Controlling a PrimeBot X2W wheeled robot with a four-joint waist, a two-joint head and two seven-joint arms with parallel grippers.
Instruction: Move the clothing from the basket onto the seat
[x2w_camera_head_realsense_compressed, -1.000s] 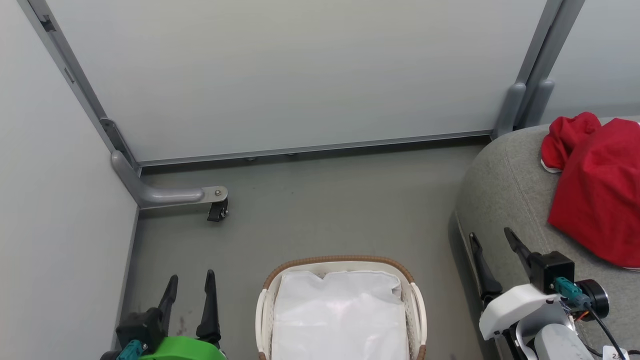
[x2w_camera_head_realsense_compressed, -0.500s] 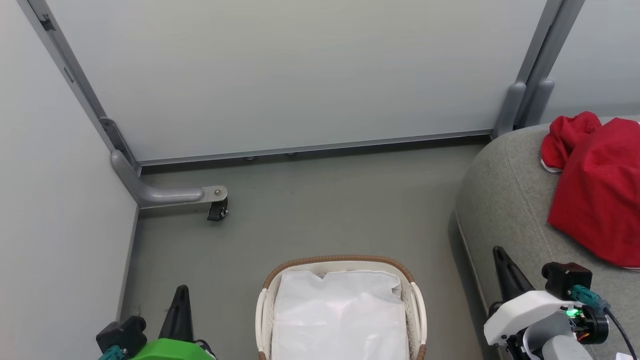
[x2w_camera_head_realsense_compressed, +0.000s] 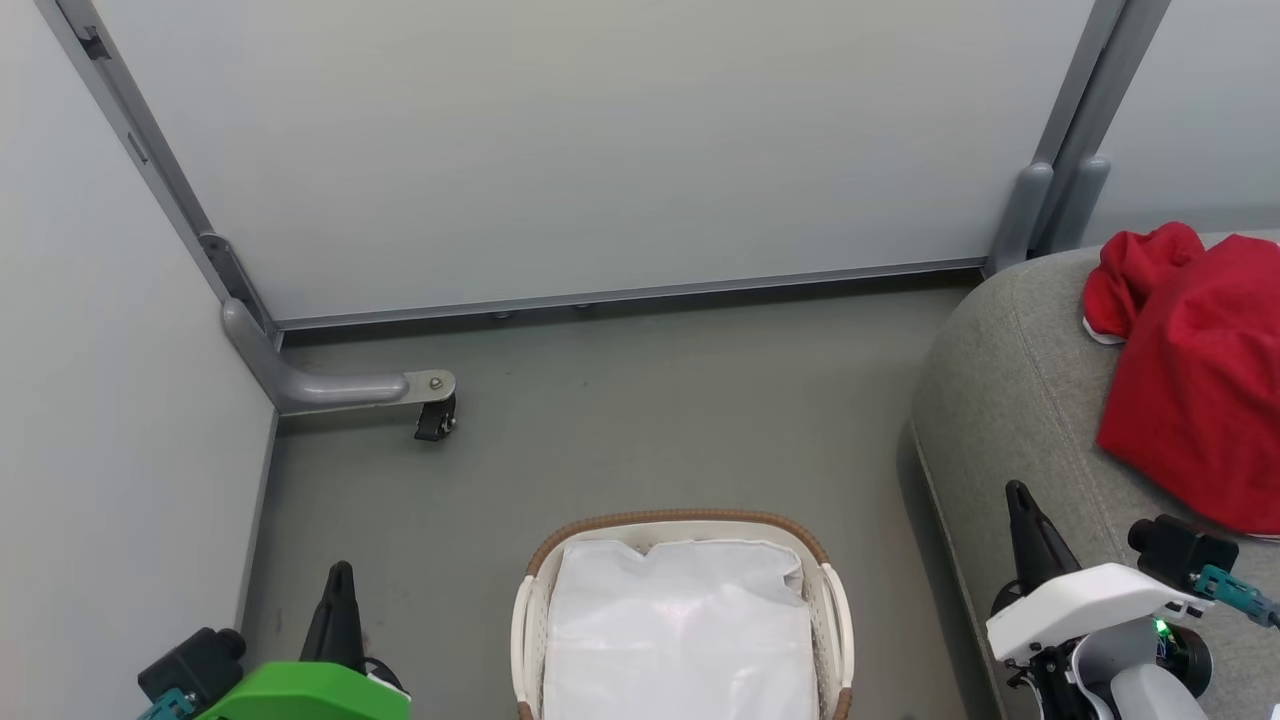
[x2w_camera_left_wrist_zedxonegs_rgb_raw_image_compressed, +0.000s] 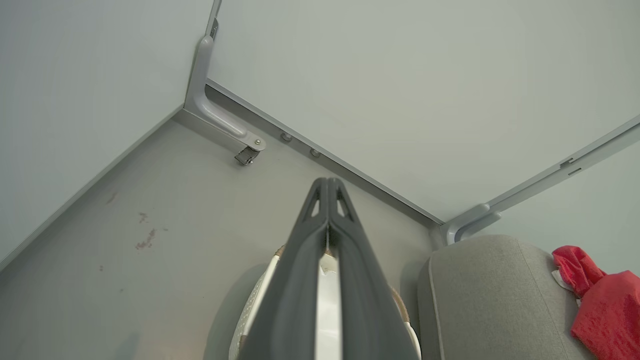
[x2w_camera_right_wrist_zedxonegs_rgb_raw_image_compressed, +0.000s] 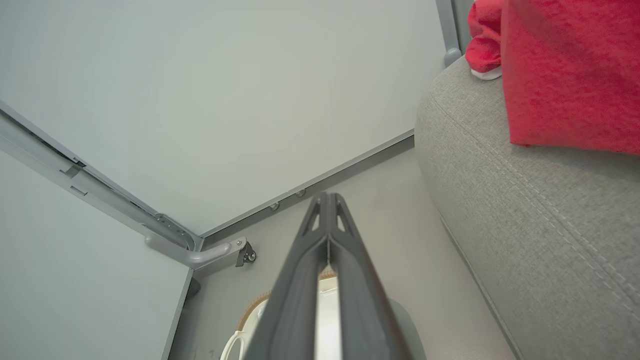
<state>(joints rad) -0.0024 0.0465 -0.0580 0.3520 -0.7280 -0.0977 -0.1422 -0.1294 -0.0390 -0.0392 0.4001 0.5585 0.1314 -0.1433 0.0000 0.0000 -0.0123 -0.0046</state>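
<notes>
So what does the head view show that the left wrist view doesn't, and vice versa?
Head view: the right gripper, shut, near the seat. Left wrist view: reddish floor marks. Both: the left gripper, shut; the basket with its white liner; the red clothing lying on the seat; the caster.

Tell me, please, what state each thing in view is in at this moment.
clothing, lying crumpled on top of the seat.
seat, carrying the clothing.
basket, upright on the floor, with just its white liner visible inside.
left gripper, shut, holding nothing.
right gripper, shut, holding nothing.
</notes>
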